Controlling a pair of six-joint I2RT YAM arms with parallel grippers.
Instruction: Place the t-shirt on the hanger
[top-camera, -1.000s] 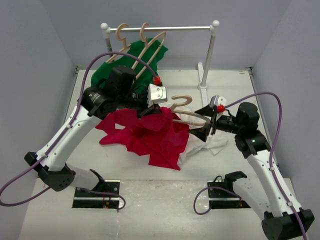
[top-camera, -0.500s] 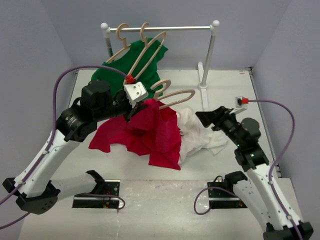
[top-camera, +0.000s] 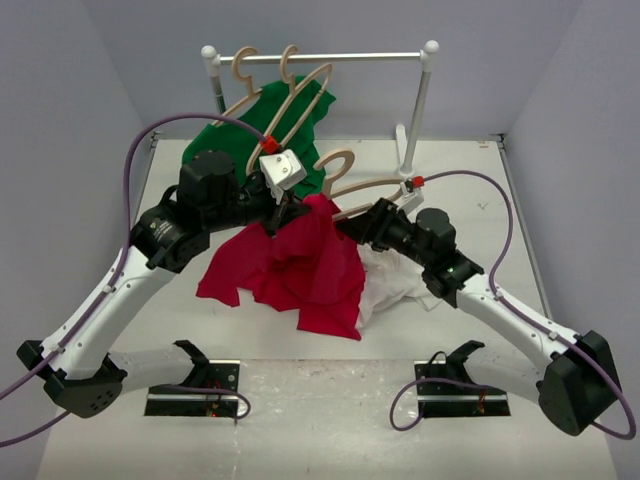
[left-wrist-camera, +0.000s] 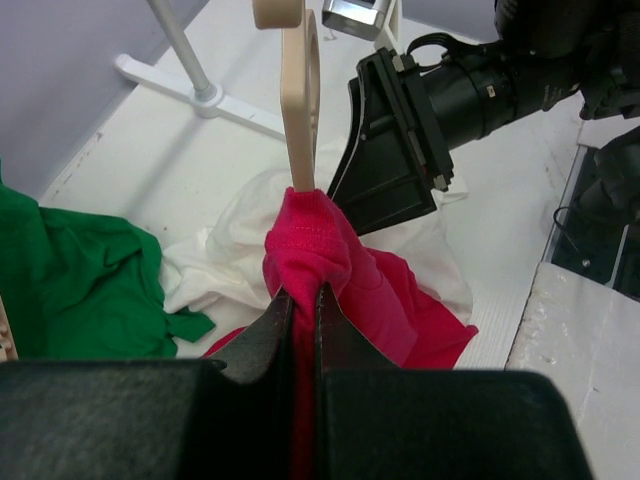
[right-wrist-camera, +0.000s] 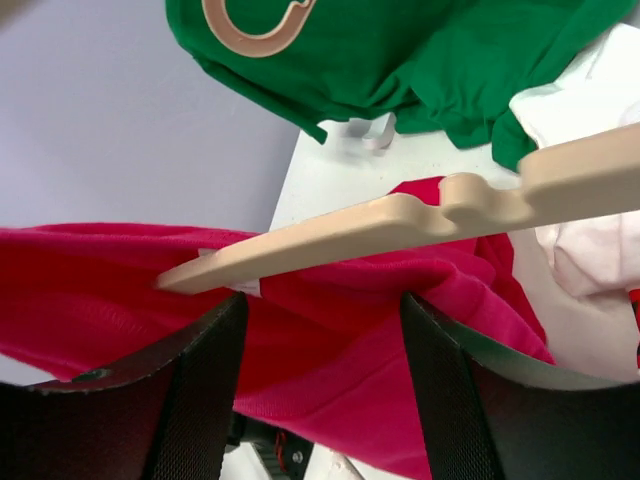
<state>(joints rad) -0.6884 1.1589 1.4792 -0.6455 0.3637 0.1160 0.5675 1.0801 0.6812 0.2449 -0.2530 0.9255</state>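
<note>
The left gripper (left-wrist-camera: 302, 298) is shut tight on a fold of the red t-shirt (top-camera: 312, 272). In its wrist camera the two dark fingers have almost no gap, only the red cloth pressed between them. It holds this fold up above the table (top-camera: 455, 155), and the rest of the shirt hangs down from it and spreads on the surface toward the near edge. Just past the fingertips the cloth makes a small bunch, and one arm of the wooden hanger (left-wrist-camera: 297, 140) goes into this bunch from above. I cannot tell if the fingers also pinch the wood through the cloth.

The right gripper (right-wrist-camera: 322, 305) stands open, its fingers well apart and closed on nothing. Its arm is stretched in from the right side and it points at the same place, close to the left gripper. In its wrist view the hanger arm crosses just beyond the fingertips, and the end of the arm lies against the red cloth. The red shirt fills the space between and under the fingers. Seen from above, the hanger is tilted, with its hook on the far side, between the two grippers.

Beside the red shirt, on the right, a white garment (top-camera: 405, 288) lies crumpled, partly under the right arm. Behind, a green t-shirt (top-camera: 318, 110) hangs from the clothes rack (top-camera: 330, 58).
</note>
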